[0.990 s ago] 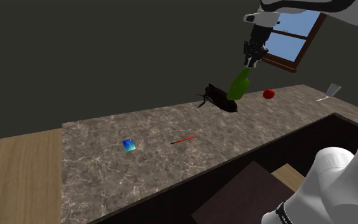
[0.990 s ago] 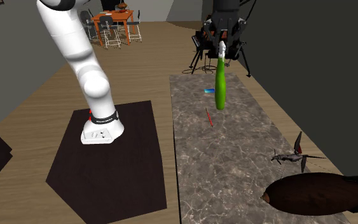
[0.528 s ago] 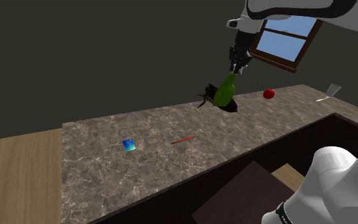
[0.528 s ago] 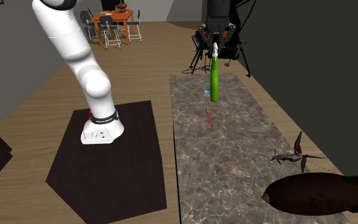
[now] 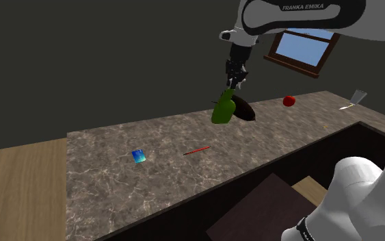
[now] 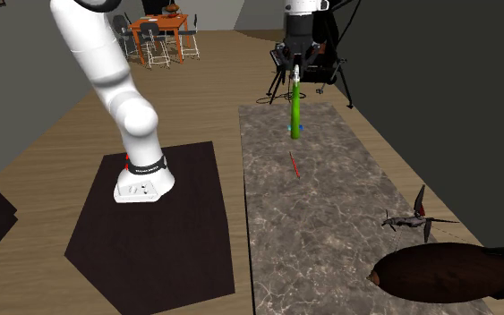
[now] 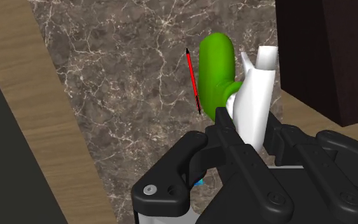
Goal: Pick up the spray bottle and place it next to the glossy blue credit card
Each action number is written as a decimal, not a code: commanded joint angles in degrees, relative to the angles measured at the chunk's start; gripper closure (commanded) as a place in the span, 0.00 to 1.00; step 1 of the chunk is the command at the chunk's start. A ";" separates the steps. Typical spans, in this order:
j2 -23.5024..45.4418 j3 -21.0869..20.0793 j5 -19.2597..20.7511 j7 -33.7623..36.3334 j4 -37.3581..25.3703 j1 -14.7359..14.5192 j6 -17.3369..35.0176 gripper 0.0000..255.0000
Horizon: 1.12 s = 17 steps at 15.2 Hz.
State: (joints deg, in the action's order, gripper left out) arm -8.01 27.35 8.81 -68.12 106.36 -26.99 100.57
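Green spray bottle (image 5: 222,109), white head clamped in the tool (image 5: 234,83), covers part of the dark airship model (image 5: 246,112) behind.

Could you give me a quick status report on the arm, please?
Tool shut on green spray bottle, over the counter. Red pen lies between bottle and blue card.

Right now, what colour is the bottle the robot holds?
The spray bottle is green, white-topped; clearest in wrist view.

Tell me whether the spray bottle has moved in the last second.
Yes: the spray bottle has travelled toward the shoulder view's left, farther from the red object.
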 commanded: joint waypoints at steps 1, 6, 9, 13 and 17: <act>1.21 -1.21 -0.64 2.25 -0.27 -1.04 0.60 1.00; 4.91 -3.89 -2.27 7.32 -0.45 -3.51 3.25 1.00; 7.71 -5.36 -3.36 10.10 -1.39 -4.97 4.64 1.00; 12.07 -7.20 -4.86 13.55 -3.64 -6.79 6.18 1.00; 17.08 -8.91 -6.37 16.73 -7.07 -8.49 7.24 1.00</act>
State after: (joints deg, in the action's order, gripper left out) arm 8.17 18.89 2.68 -52.36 99.87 -34.99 107.64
